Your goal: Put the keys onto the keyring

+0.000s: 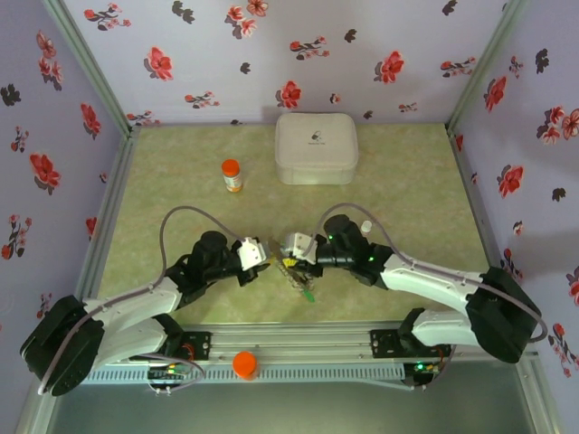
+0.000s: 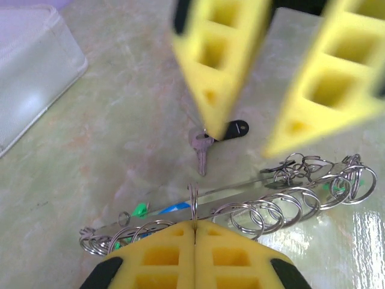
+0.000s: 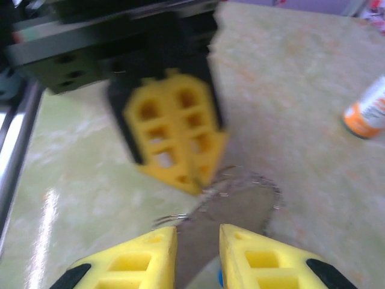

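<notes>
One keyring (image 2: 240, 188), one loose key (image 2: 201, 155), two grippers.
My left gripper (image 2: 194, 224) has its jaws closed on the keyring, which is held up above the surface (image 2: 120, 120). The dark-tagged key rests just beyond it, under my right gripper (image 3: 197, 232), whose jaws stand apart.

Lilac walls (image 1: 362, 54) carry red and dark blossoms; the table (image 1: 407, 181) is mottled pale green. At twelve o'clock a white box (image 1: 315, 147), at eleven an orange-capped bottle (image 1: 232, 175). Yellow gripper fingers (image 2: 216, 60) (black-edged), a silvery keyring (image 2: 234, 191), a black-tagged key (image 2: 201, 153), and green (image 2: 139, 209) and blue tags.
</notes>
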Action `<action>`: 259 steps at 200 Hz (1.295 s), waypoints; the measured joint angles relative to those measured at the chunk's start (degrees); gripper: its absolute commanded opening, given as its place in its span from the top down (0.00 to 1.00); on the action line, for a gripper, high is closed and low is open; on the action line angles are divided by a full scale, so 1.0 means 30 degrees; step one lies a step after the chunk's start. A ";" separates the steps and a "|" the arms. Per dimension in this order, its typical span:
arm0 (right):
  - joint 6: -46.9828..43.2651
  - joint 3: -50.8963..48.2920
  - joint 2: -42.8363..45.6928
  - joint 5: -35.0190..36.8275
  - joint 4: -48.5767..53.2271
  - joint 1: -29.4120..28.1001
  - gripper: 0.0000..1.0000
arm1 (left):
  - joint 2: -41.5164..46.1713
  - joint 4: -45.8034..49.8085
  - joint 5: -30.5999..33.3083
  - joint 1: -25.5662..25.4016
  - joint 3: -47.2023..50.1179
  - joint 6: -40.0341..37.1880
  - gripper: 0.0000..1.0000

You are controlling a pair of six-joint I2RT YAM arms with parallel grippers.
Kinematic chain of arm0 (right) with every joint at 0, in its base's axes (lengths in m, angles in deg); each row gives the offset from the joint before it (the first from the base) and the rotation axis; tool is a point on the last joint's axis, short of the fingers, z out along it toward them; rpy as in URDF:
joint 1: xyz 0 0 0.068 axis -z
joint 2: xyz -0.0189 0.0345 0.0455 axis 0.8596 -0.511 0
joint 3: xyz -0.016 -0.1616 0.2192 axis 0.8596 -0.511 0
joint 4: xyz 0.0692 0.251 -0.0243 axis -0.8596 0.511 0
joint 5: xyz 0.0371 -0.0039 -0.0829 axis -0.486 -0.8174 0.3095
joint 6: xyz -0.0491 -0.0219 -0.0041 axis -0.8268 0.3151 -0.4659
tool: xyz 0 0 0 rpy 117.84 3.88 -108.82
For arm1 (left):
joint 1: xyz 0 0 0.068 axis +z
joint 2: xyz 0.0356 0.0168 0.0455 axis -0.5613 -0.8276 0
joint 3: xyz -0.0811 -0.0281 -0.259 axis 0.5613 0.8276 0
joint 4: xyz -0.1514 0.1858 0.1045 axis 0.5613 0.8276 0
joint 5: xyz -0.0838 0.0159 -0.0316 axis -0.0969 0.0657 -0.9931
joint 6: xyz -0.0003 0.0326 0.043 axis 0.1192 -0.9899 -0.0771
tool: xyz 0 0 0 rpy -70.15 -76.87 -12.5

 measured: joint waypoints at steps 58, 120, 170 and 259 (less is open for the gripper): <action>0.2973 -0.1202 -0.1960 -0.2688 -0.4590 0.1625 0.69 | -0.0153 -0.2084 -0.0386 -0.0015 0.0823 0.0000 1.00; 0.2237 -0.0925 -0.2739 -0.4065 -0.4124 0.1625 0.69 | -0.0211 -0.2499 -0.0525 -0.0015 0.0838 0.0000 1.00; 0.1836 -0.0175 -0.3096 -0.4277 -0.4000 0.1625 0.76 | -0.0211 -0.2506 -0.0721 -0.0015 0.0838 0.0000 1.00; 0.1253 0.0248 -0.3410 -0.4932 -0.3264 0.1617 0.88 | -0.0219 -0.2645 -0.0954 -0.0015 0.0838 0.0000 1.00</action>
